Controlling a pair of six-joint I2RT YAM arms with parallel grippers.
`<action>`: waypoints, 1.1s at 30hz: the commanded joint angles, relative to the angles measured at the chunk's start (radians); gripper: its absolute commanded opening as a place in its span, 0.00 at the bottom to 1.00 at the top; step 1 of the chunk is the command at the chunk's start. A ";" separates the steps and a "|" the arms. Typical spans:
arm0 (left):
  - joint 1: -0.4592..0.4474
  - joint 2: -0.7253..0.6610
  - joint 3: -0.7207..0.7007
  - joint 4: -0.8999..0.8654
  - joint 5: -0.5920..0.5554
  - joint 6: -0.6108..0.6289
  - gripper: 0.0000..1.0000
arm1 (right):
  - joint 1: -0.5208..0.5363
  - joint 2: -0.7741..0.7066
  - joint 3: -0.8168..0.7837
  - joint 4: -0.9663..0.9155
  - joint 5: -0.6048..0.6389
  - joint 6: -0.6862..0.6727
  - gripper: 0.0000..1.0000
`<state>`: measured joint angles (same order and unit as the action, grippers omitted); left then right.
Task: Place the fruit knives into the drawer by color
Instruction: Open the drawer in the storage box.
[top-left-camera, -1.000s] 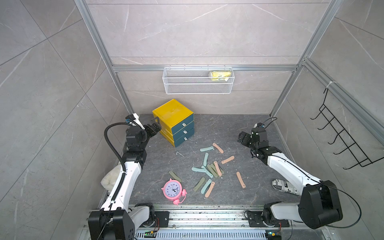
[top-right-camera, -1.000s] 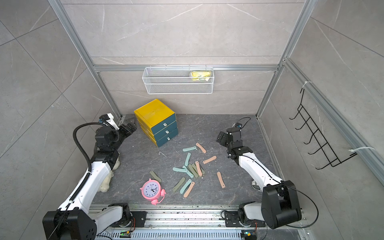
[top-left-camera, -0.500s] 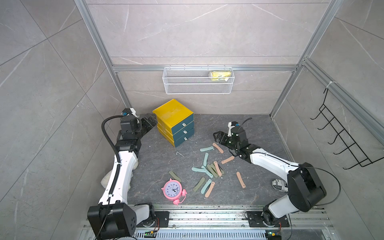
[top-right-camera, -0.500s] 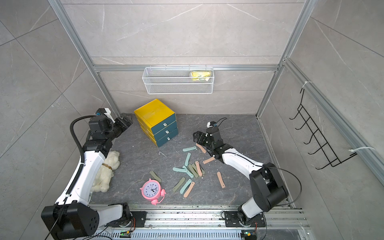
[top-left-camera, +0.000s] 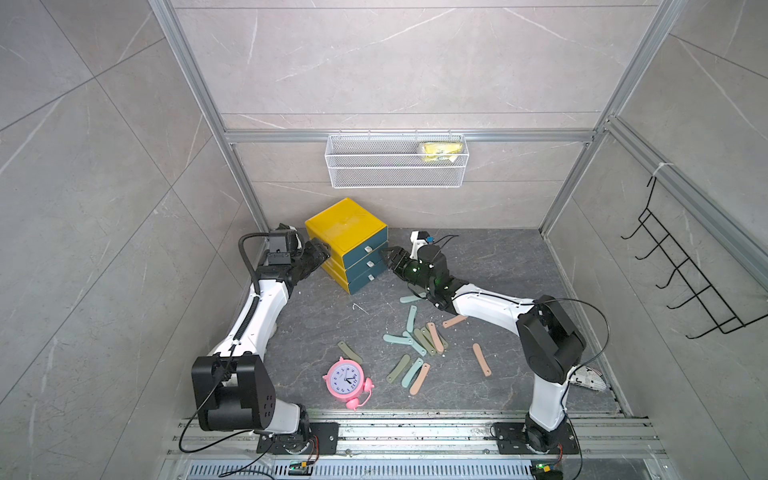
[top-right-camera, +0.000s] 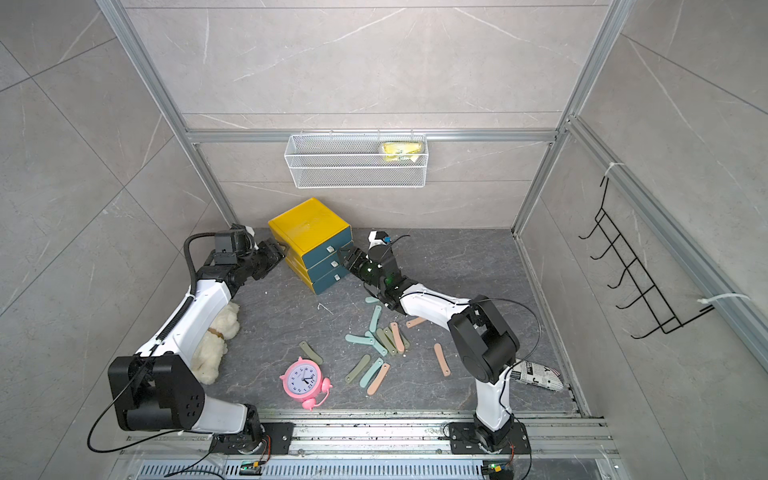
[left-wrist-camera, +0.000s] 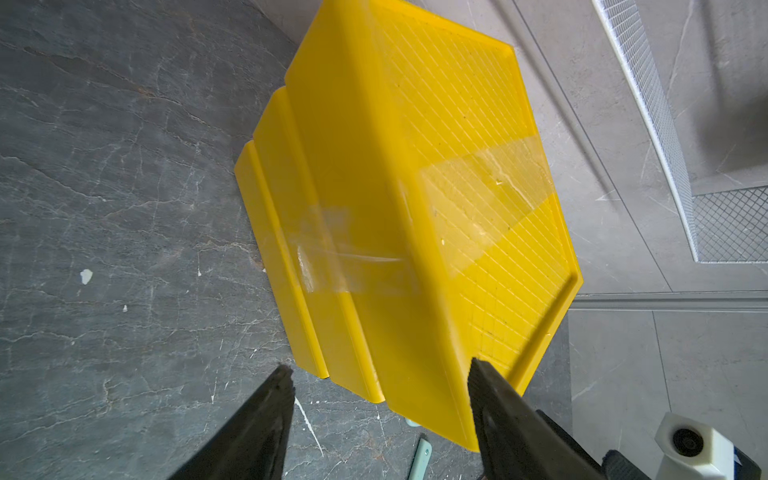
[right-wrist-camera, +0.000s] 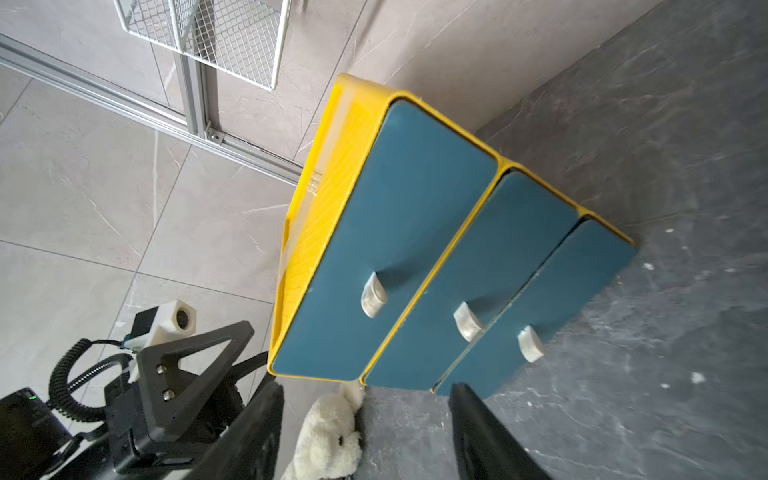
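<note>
Left gripper (left-wrist-camera: 380, 374): the fingers (left-wrist-camera: 257, 424) stand partly apart and hold nothing. The near corner of the yellow cabinet (left-wrist-camera: 374, 187), on its blank side away from the drawer fronts, sits in the gap between them. Whether either finger touches it cannot be told. Judgement: this arm is set there to brace the cabinet so it does not slide when a drawer is pulled. Right gripper (right-wrist-camera: 365, 390): the fingers (right-wrist-camera: 478, 428) are likewise partly apart and empty, aimed at the blue fronts just ahead of the tips. There are three drawers (right-wrist-camera: 415, 216), all shut, each with one pale handle (right-wrist-camera: 374, 296). No handle lies between the fingers yet, and which one they are lined up with cannot be told. No knife is stored. The knives (top-left-camera: 395, 338) lie loose on the floor well behind the right fingers, beside and partly under that arm. In both top views I count five pale teal, four salmon and at least three olive; overlap and the arm may hide more. Further out are one pink clock (top-left-camera: 347, 380), one plush toy (top-right-camera: 216, 340) and one wire basket (top-left-camera: 397, 166) on the wall.
</note>
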<state>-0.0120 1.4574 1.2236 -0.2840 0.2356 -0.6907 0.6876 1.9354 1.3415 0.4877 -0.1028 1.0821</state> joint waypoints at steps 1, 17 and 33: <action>-0.002 0.027 0.046 0.020 -0.003 0.005 0.65 | 0.005 0.065 0.086 0.039 -0.005 0.097 0.63; -0.003 0.072 0.045 0.025 0.004 0.026 0.60 | 0.024 0.244 0.285 -0.006 -0.003 0.189 0.43; -0.002 0.099 0.060 0.026 0.025 0.036 0.58 | 0.023 0.282 0.329 0.003 -0.017 0.182 0.14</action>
<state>-0.0124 1.5463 1.2457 -0.2836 0.2386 -0.6777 0.7048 2.1914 1.6405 0.4801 -0.1097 1.2690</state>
